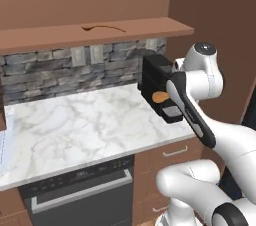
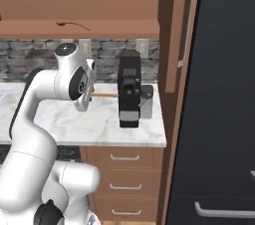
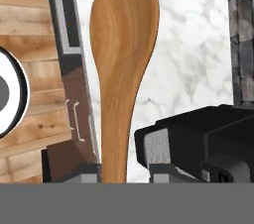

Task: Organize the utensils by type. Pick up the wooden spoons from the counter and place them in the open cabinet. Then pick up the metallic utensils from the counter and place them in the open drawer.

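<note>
Gripper clamped on wooden spoon; I lift clear of coffee machine, up to cabinet shelf.

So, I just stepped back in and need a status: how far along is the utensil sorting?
One wooden spoon already lies in the open cabinet. The gripper holds a second wooden spoon over the marble counter. No metallic utensils are visible; the drawer step looks undone.

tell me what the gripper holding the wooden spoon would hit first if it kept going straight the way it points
Probably the white marble counter: the hand view looks along the gripper and its light brown wooden spoon onto the marble. The black coffee machine sits just beside that line; depth is unclear.
</note>
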Robot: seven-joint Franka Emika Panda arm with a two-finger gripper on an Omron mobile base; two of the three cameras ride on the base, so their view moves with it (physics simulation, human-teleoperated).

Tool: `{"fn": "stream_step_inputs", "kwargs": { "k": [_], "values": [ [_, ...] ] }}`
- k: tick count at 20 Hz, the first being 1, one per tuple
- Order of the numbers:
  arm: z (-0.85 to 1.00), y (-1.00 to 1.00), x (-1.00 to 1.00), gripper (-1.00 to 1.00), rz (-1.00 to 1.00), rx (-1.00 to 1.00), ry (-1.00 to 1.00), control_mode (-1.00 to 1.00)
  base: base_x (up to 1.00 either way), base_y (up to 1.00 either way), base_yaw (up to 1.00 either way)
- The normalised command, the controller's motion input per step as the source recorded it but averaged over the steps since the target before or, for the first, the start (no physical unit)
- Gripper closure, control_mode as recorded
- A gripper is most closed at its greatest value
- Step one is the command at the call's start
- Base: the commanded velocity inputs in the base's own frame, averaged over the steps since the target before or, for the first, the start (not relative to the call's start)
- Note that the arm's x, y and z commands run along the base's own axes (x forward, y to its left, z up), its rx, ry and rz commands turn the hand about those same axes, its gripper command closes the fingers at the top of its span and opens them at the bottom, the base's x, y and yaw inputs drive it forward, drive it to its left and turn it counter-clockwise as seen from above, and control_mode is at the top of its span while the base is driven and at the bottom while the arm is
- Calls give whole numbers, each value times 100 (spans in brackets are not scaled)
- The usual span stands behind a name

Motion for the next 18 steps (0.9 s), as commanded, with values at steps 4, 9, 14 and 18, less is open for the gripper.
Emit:
{"fn": "stream_step_inputs", "kwargs": {
  "k": [4, 9, 14, 18],
  "values": [
    [0, 0, 0, 100, 0, 0, 0, 100, 74, 8, 0],
    [0, 0, 0, 100, 0, 0, 0, 100, 60, 6, 0],
    [0, 0, 0, 100, 0, 0, 0, 100, 49, 4, 0],
    [0, 0, 0, 100, 0, 0, 0, 100, 8, 0, 0]
  ]
}}
